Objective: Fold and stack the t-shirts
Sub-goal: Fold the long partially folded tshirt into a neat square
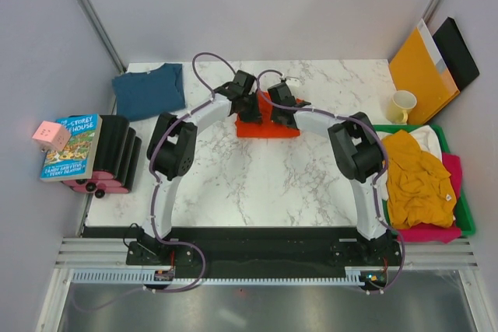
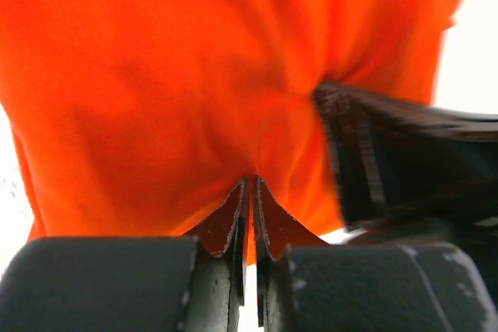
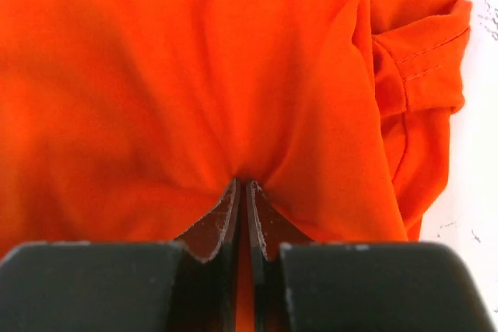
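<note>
Tray [image 1: 466,219] holds shirts [image 1: 416,176], seemingly three; left gripper [image 2: 250,182], right gripper [image 3: 241,183] pinch orange shirt [image 3: 140,75].

White marble-patterned table [image 1: 257,184] — plain pale-grey walls [image 1: 272,5] around it.

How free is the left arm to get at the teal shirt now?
Likely not yet: left gripper is shut on the orange shirt. The way itself looks free; teal shirt lies on its side, bare table between.
</note>
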